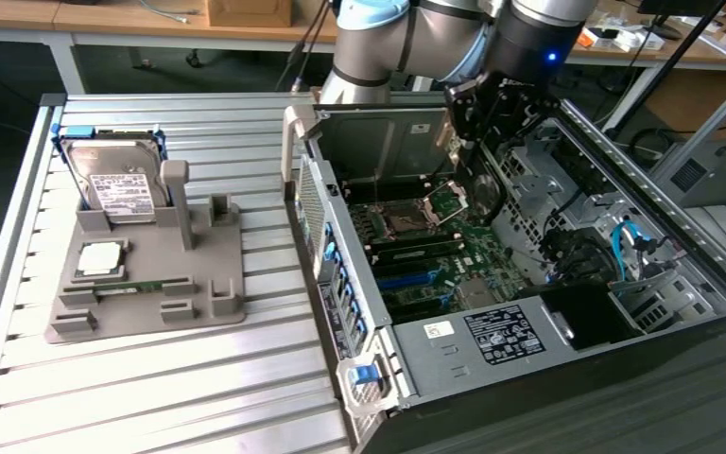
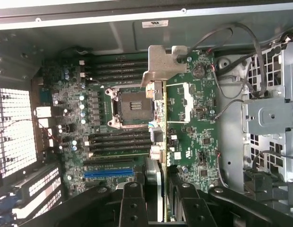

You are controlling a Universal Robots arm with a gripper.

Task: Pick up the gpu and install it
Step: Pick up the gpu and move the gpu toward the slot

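One black two-fingered gripper [image 2: 158,201] hangs inside the one open grey metal computer case [image 1: 337,255]. Its jaws pinch the one gpu [image 2: 163,71], a thin dark card seen edge-on with a silvery bracket, above the green motherboard [image 2: 193,123] and beside its one empty processor socket [image 2: 129,108]. On the slatted table [image 1: 148,397], one grey plastic holder [image 1: 199,293] carries one silver hard drive [image 1: 117,184], one square processor chip [image 1: 98,260] and one green memory stick [image 1: 129,287].

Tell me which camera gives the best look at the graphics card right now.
The wrist view: the graphics card runs mid-frame out of the claw, edge-on, its silver bracket plain above the motherboard. In the exterior view little of it shows, tucked under the claw over the open case.
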